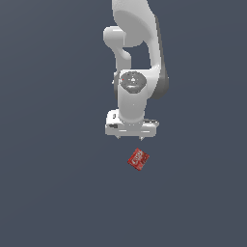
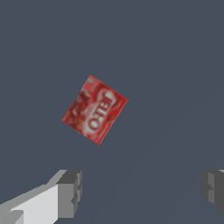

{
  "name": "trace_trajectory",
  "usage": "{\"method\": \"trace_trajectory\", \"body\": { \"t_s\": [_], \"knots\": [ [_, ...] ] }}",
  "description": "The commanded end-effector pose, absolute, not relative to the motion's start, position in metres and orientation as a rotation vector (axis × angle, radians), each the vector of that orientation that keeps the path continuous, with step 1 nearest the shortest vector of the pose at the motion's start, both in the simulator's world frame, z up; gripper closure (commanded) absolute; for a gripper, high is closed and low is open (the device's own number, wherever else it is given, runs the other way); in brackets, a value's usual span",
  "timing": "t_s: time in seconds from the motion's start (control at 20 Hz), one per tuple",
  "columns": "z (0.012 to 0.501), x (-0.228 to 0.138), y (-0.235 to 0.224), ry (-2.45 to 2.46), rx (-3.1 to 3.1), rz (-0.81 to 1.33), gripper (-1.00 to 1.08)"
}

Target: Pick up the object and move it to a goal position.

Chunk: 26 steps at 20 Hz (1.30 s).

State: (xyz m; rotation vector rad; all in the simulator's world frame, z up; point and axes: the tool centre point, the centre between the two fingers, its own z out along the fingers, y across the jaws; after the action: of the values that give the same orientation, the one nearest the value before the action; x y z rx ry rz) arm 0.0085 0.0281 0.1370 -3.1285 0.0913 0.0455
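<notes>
The object [image 1: 138,159] is a small flat red box with white lettering, lying turned at an angle on the dark grey surface. The white gripper [image 1: 131,137] hangs above the surface, just beyond the box in the exterior view and slightly to that view's left of it. Its short fingertips point down, set wide apart, with nothing between them. In the wrist view the object [image 2: 94,110] lies flat and apart from the two grey fingers [image 2: 70,193], and the gap of the gripper [image 2: 141,189] holds only bare surface.
The white arm [image 1: 137,58] rises behind the gripper toward the top of the exterior view. A plain dark grey surface [image 1: 53,183] fills both views.
</notes>
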Motion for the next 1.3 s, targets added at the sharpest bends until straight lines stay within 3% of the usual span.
{"method": "trace_trajectory", "body": {
  "t_s": [0.0,1.25],
  "knots": [
    [0.132,0.013,0.032,0.163,-3.126,0.043,-0.92],
    [0.069,0.055,0.071,0.94,-2.997,0.003,-0.92]
  ]
}}
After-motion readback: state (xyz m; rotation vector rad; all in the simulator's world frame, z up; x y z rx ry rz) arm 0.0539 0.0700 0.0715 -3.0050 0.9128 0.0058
